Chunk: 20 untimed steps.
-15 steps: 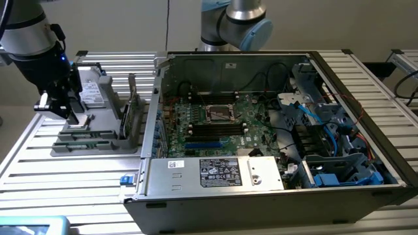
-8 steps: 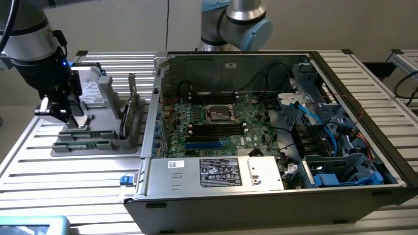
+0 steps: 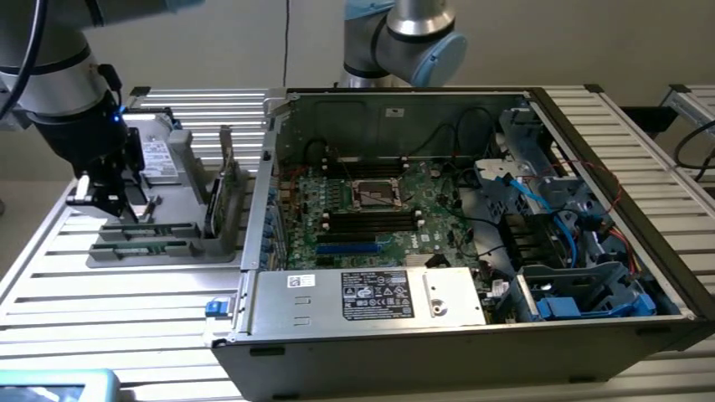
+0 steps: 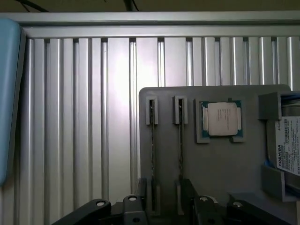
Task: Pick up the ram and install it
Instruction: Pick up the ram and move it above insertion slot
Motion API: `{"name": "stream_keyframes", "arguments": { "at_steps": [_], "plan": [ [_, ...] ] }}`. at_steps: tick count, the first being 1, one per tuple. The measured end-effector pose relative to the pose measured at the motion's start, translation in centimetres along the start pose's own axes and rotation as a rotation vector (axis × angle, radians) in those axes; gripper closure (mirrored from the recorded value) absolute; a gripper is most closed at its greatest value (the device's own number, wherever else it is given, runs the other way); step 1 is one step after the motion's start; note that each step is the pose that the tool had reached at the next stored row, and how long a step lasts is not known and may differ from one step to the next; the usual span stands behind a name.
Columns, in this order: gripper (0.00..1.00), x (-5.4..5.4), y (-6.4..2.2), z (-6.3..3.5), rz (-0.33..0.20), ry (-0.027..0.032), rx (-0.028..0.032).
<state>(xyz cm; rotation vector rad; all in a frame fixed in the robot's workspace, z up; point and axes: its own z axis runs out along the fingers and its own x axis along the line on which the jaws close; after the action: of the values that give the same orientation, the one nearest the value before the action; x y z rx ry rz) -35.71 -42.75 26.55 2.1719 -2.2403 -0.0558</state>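
Two ram sticks stand on edge in narrow slots of a grey holder [image 4: 211, 178], seen as thin dark lines, one ram [image 4: 152, 150] beside the other ram [image 4: 180, 150]. In the exterior view they show as green strips [image 3: 140, 249] at the holder's near end. My gripper [image 4: 165, 201] hangs just above that end of the holder, open and holding nothing, with a dark finger [image 4: 143, 194] outside each stick. In the exterior view the gripper [image 3: 109, 205] is over the holder [image 3: 167, 230] at the exterior view's left. The open computer case [image 3: 447, 251] with its motherboard [image 3: 369, 209] lies to the right.
The holder also carries a square processor chip [image 4: 221, 119] and a hard drive [image 4: 288, 145]. A blue object [image 4: 8, 93] sits at the slatted table's edge. A second arm [image 3: 403, 42] stands behind the case. Upright plates [image 3: 229, 197] rise on the holder's side nearest the case.
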Motion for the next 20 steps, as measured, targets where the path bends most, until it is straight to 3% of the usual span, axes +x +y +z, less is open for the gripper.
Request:
{"name": "stream_keyframes", "arguments": {
  "at_steps": [12, 14, 18, 20],
  "plan": [
    [0.58, 0.4, -0.07, 1.66, 0.0, 0.0001, 0.0008],
    [0.58, 0.4, -0.09, 1.93, 0.0, 0.0, 0.0045],
    [0.58, 0.4, -0.03, 2.34, 0.0, -0.0006, 0.0226],
    [0.58, 0.4, 0.01, 2.64, 0.0, -0.0007, 0.0246]
  ]
}}
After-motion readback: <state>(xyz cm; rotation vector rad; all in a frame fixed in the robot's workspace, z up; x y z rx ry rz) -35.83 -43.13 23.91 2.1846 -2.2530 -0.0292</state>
